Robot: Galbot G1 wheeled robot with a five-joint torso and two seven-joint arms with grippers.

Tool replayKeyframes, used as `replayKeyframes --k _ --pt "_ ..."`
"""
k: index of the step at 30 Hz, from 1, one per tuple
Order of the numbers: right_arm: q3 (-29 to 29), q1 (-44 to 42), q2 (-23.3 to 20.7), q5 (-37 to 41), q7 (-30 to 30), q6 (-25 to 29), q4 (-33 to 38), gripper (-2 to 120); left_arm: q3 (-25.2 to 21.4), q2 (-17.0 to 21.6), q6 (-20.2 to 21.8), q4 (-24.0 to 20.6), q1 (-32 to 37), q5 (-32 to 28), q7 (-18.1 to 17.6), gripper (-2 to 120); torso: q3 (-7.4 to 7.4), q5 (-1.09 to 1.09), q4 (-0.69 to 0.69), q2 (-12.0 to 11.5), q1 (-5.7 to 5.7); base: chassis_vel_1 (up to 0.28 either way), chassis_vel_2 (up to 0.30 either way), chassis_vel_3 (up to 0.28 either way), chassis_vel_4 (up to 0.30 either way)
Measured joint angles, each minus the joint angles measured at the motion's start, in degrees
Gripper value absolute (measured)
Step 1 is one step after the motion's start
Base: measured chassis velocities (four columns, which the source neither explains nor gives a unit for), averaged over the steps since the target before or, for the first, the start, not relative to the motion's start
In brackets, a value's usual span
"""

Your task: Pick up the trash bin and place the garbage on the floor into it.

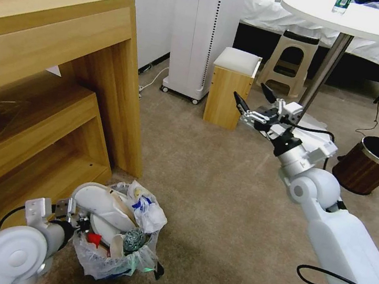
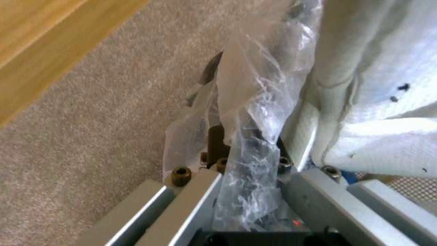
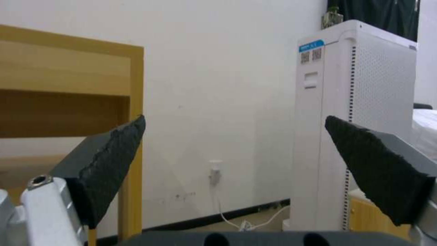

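Your left gripper (image 1: 82, 221) is clamped on the rim of the small round bag-lined trash bin (image 1: 114, 255).

The bin, stuffed with white slippers (image 1: 104, 205) and litter, is beside the wooden shelf unit's (image 1: 38, 87) corner, with beige carpet (image 1: 217, 205) around it; your right gripper (image 1: 254, 102) hangs mid-air, fingers spread apart.

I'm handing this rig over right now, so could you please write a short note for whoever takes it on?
Left gripper: shut on the rim of the trash bin, pinching its plastic bag.
Right gripper: open, empty, raised above the carpet toward the small wooden stool.
Bin: beside the wooden shelf unit, packed with litter, white slippers on top.
Done: no litter shows on the visible carpet.
Left: check the floor out of view; I cannot tell whether the bin is lifted or resting.
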Motion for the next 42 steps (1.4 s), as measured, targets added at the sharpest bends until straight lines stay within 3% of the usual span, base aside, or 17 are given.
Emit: replayKeyframes --k 11,18,25,26,29,30,32,34,37,38,41,42 --pt "0.15 -1.26 0.57 -1.3 -2.04 0.03 -0.61 100 1.18 -1.11 0.02 2.37 -1.34 0.21 0.59 1 0.0 0.0 0.01 0.0 0.01 0.0 0.0 0.0 0.0" --pt "-0.33 -1.37 1.15 -1.67 -2.33 0.03 -1.26 100 0.73 -0.92 0.01 1.97 -1.34 1.86 1.74 24 0.0 -0.02 0.01 0.0 0.01 0.0 0.0 0.0 0.0" --pt "1.17 -4.31 1.45 -4.53 3.49 -0.61 -0.54 100 -3.36 1.38 0.02 -6.2 1.18 6.64 2.67 54 0.01 0.0 0.01 0.0 0.0 0.0 0.0 0.0 0.0" --pt "1.17 -4.31 1.45 -4.53 3.49 -0.61 -0.54 100 -3.36 1.38 0.02 -6.2 1.18 6.64 2.67 54 0.01 0.0 0.01 0.0 0.0 0.0 0.0 0.0 0.0" --pt "3.47 -8.48 1.42 -6.41 9.77 -0.73 2.15 100 -5.85 2.07 0.02 -12.68 3.6 11.74 4.28 69 0.0 0.01 0.0 0.0 0.0 0.0 0.0 0.0 0.0" --pt "3.47 -8.48 1.42 -6.41 9.77 -0.73 2.15 100 -5.85 2.07 0.02 -12.68 3.6 11.74 4.28 69 0.0 0.01 0.0 0.0 0.0 0.0 0.0 0.0 0.0" --pt "6.14 -11.53 1.83 -8.81 11.72 -0.82 3.98 100 -6.81 1.55 -1.44 -15.02 4.95 17.22 7.94 79 0.0 -0.01 0.0 0.0 0.0 0.0 0.0 0.0 0.0" --pt "7.21 -12.71 2.07 -9.95 11.99 -0.71 4.64 100 -7.13 1.22 -2.07 -15.43 5.32 18.85 9.07 84 0.0 0.0 0.0 0.0 0.0 0.0 0.0 0.0 0.0" --pt "13.55 -20.03 3.61 -14.45 12.07 -0.14 8.62 100 -9.49 -1.35 -6.3 -17.46 7.88 29.37 17.48 97 0.0 0.0 0.0 0.0 0.0 0.0 0.0 0.0 0.0" --pt "13.55 -20.03 3.61 -14.45 12.07 -0.14 8.62 100 -9.49 -1.35 -6.3 -17.46 7.88 29.37 17.48 97 0.0 0.0 0.0 0.0 0.0 0.0 0.0 0.0 0.0" --pt "19.52 -28.6 6.13 -17.51 11.82 1.29 11.96 100 -10.38 -3.93 -13.53 -18.04 10.95 42.78 24.55 100 -0.01 0.0 0.0 0.0 0.0 0.0 0.0 0.0 0.0" --pt "19.52 -28.6 6.13 -17.51 11.82 1.29 11.96 100 -10.38 -3.93 -13.53 -18.04 10.95 42.78 24.55 100 -0.01 0.0 0.0 0.0 0.0 0.0 0.0 0.0 0.0"
